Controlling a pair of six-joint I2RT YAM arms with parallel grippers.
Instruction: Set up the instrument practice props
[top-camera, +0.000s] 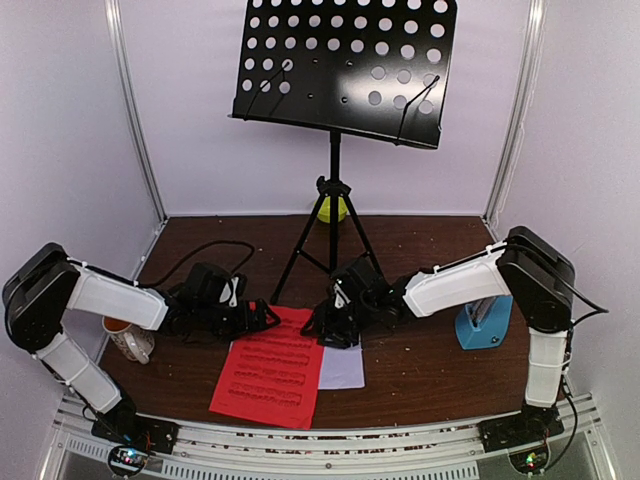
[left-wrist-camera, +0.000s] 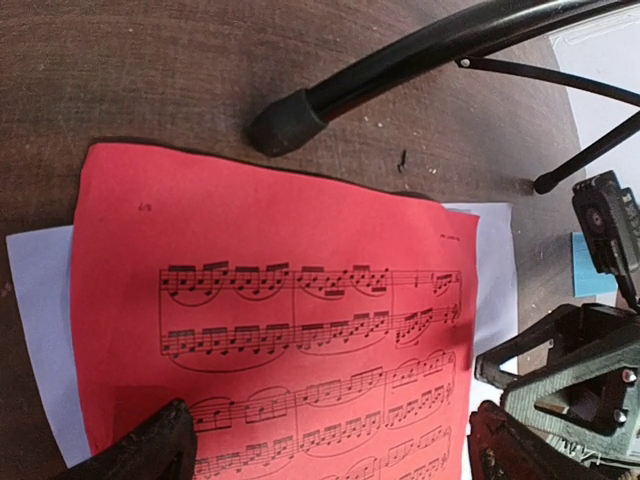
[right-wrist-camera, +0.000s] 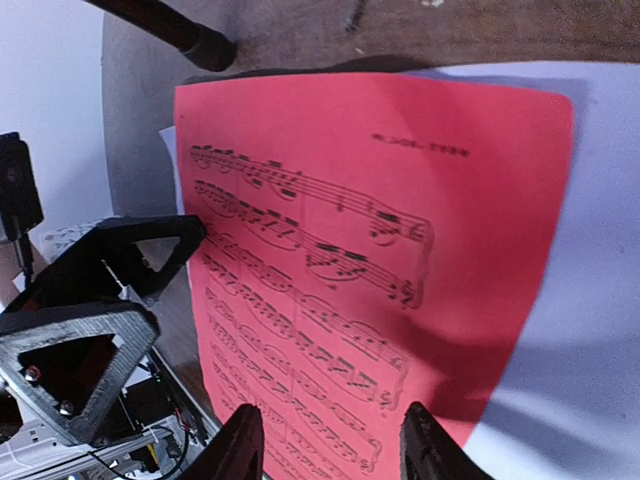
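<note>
Beneath the left gripper (top-camera: 262, 318) and right gripper (top-camera: 328, 325), the left splayed wide, the right part open and both holding nothing, the red sheet (top-camera: 268, 375) lies flat over the white sheet (top-camera: 342, 370) (stand foot (left-wrist-camera: 285, 120) just beyond its far edge).

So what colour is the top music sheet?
The top sheet is red with black notes; clearest in left wrist view.

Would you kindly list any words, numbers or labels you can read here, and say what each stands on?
No text can be read.
On the red music sheet: a short heading by its top corner, too blurred to read; otherwise only notes.
Same sheet, opposite top corner: a tiny mark, too small to read.
On the white sheet, music stand, metronome and mug: no lettering visible.
</note>
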